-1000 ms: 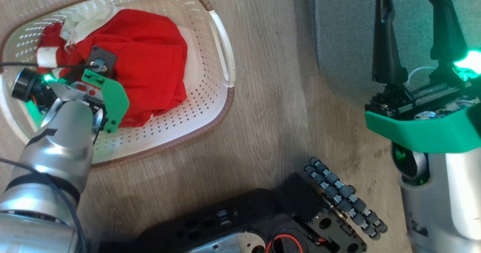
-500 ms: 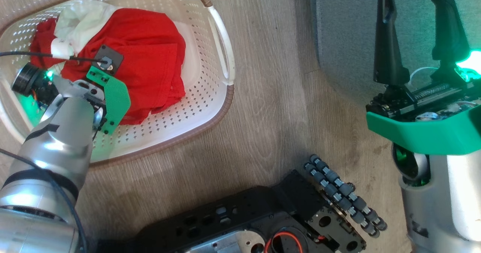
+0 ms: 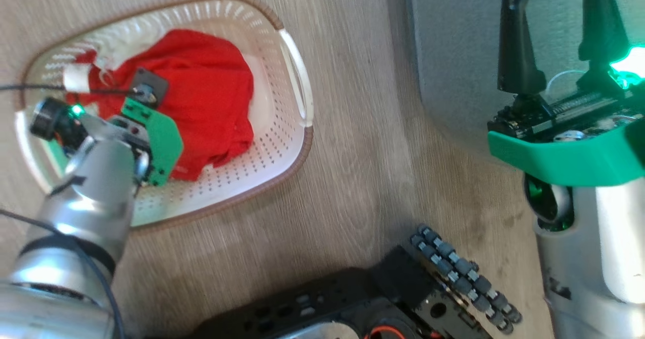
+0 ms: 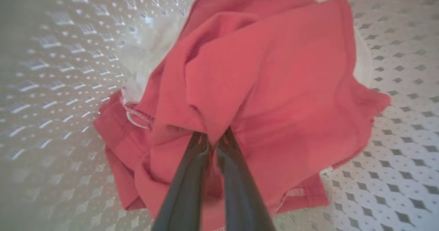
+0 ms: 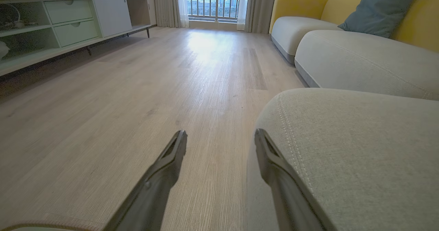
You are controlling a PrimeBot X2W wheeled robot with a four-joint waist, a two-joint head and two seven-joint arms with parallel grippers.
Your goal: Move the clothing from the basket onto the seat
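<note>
The clothing (image 3: 206, 92) sits in the basket (image 3: 297, 147), a red heap. The basket stands on the wooden floor (image 3: 352, 178), and a strip of bare floor lies between it and the seat (image 3: 453, 52) at the upper right.

The left arm reaches down into the basket. In the left wrist view the left hand (image 4: 212, 138) is closed, its two dark fingers (image 4: 185, 183) almost together, with a fold of the red cloth pinched between their tips. The clothing (image 4: 274, 69) bunches up toward that pinch, and some white fabric shows at its upper left. The perforated basket wall (image 4: 394, 155) lies all around it. I cannot tell whether the heap is clear of the basket's bottom.

The right hand (image 5: 221, 136) is open and holds nothing, its fingers spread wide. In the right wrist view one finger stands before the floor (image 5: 137, 104) and the other before the rounded corner of the seat (image 5: 360, 148), which has a line of pale stitching. Beyond it stands a yellow and grey sofa (image 5: 360, 59) with a blue-grey pillow (image 5: 380, 8), and a low cabinet (image 5: 68, 21) runs along the far left.

The robot's black base (image 3: 352, 298) is at the bottom of the head view.
</note>
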